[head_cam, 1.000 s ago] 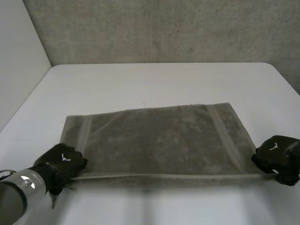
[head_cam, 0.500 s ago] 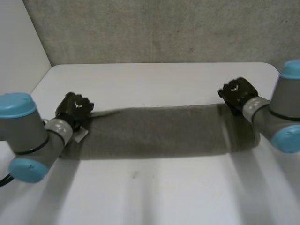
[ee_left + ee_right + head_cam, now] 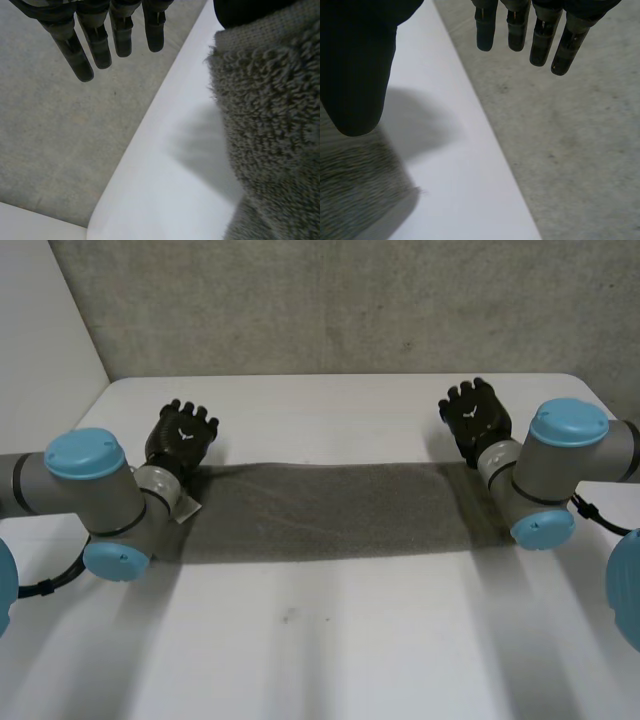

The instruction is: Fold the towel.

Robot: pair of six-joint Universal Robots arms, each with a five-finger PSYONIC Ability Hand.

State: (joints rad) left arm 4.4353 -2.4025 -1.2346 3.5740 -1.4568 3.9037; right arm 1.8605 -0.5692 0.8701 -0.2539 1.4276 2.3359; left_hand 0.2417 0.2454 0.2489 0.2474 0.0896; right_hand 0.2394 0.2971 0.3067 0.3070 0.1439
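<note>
Where the smooth white table (image 3: 330,640) ends against a rough grey wall (image 3: 350,300), one grey terry towel (image 3: 330,510) lies across the middle as a long, narrow band, its looped pile thick and nubbly in the left wrist view. Two black hands sit at its far edge, one at each end. The left hand (image 3: 182,435) and the right hand (image 3: 476,418) both have straight, spread fingers, thumbs apart, gripping nothing.

Looped, rough terry towel (image 3: 270,115); smooth matt table (image 3: 330,640)
</note>
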